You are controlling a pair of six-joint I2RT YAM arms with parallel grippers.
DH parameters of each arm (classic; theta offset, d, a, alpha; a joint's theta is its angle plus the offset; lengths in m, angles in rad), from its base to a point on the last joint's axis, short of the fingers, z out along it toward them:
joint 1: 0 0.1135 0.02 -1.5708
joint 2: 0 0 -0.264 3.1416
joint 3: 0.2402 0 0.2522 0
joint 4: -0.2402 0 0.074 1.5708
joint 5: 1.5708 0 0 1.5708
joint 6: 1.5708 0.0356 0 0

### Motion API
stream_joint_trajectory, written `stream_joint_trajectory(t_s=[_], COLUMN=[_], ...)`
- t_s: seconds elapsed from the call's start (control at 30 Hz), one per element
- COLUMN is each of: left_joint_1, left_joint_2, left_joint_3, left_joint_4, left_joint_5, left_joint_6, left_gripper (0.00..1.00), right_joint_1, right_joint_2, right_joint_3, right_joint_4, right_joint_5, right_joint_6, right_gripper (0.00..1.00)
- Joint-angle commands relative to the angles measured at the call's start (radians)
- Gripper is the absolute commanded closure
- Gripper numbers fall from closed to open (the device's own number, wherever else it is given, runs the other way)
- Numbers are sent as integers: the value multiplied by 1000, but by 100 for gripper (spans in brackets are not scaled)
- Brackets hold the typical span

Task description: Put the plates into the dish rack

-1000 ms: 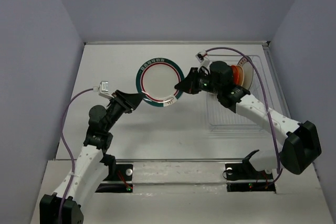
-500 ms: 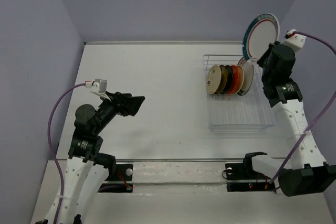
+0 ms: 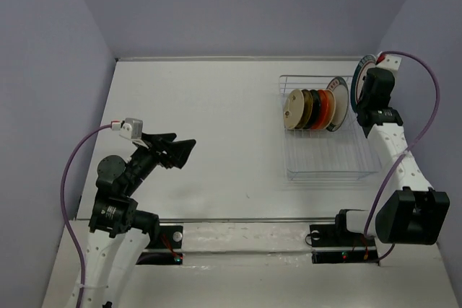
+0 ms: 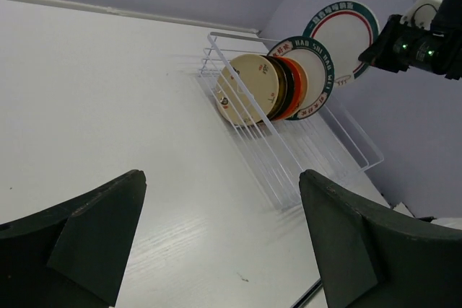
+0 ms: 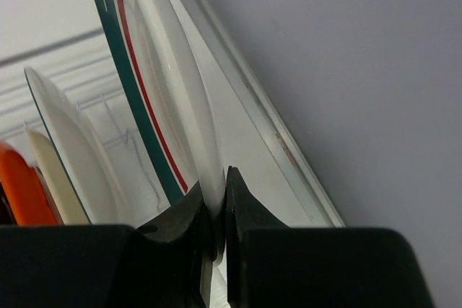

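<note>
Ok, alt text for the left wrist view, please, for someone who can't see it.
The right tool holds a green-rimmed plate on edge just past the row of plates standing in the rack. The left tool, open and empty, frames the foreground.

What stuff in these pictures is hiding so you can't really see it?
- Held plate: in the right wrist view the top edge cuts it off. Only a slice shows above the right gripper.
- Black plate: in the top view it is squeezed between the amber plate and the orange plate. Only a sliver shows.
- Lettering on the racked patterned plate: in the left wrist view only part of it can be read.
</note>
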Motion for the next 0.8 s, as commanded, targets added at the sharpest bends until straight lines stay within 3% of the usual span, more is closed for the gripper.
stream_joint_trajectory(t_s=[0.0,0.4,0.53,0.7,0.77], left_joint_1=[-16,-27,-27,-28,-28], left_joint_2=[-21,-29,-29,-27,-29], left_joint_3=[-11,-13,-13,-13,-13], left_joint_4=[14,14,12,14,12], left_joint_5=[13,11,10,13,11], left_joint_6=[16,16,16,14,14], left_gripper=[1,1,1,1,1], right_joint_1=[3,3,3,3,3], right_joint_2=[-25,2,-21,-10,14], right_joint_3=[-31,-117,-106,-78,-100], right_joint_4=[142,119,113,68,68], right_joint_5=[-74,-154,-91,-148,-149], right_joint_6=[-80,-40,-24,-37,-15], right_gripper=[93,93,93,93,85])
